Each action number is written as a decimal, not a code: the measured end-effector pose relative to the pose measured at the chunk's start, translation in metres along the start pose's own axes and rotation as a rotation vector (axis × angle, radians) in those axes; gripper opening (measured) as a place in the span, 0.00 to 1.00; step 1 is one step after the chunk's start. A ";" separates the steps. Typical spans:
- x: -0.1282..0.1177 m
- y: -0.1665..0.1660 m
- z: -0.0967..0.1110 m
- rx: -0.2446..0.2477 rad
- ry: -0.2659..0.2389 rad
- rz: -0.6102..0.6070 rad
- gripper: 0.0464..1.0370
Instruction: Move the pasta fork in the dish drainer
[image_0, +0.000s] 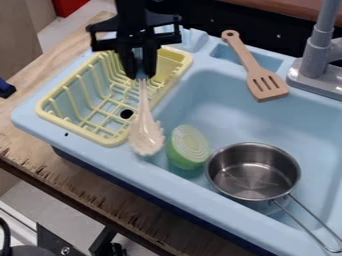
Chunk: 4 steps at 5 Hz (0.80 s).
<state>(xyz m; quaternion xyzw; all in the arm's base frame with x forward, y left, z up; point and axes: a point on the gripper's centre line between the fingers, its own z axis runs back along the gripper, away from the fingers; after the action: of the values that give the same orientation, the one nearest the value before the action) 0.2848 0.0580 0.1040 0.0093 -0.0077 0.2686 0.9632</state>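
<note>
black two-finger gripper (140, 74): clamped on cream plastic pasta fork (145, 132), handle end
done: grasp, apparently lift
left: shift over pale-yellow dish drainer (75, 129), lower, release

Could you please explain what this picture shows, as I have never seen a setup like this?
This single picture comes from a fixed camera looking down at a slant. The black machine at the top is a robot arm; its two-finger gripper grasps a pasta fork by the handle, head downward beside the dish drainer. Below is a light-blue toy sink with a grey faucet. A slotted spatula lies across its far edge; a cut green vegetable and a metal saucepan sit at the near side.
</note>
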 end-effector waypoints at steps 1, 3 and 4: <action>0.008 -0.001 -0.003 0.025 0.042 -0.130 0.18; 0.023 -0.006 -0.012 0.028 0.092 -0.332 0.18; 0.028 -0.005 -0.012 0.018 0.069 -0.364 0.18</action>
<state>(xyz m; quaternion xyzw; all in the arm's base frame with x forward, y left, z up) 0.3112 0.0686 0.0921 0.0097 0.0296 0.0900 0.9955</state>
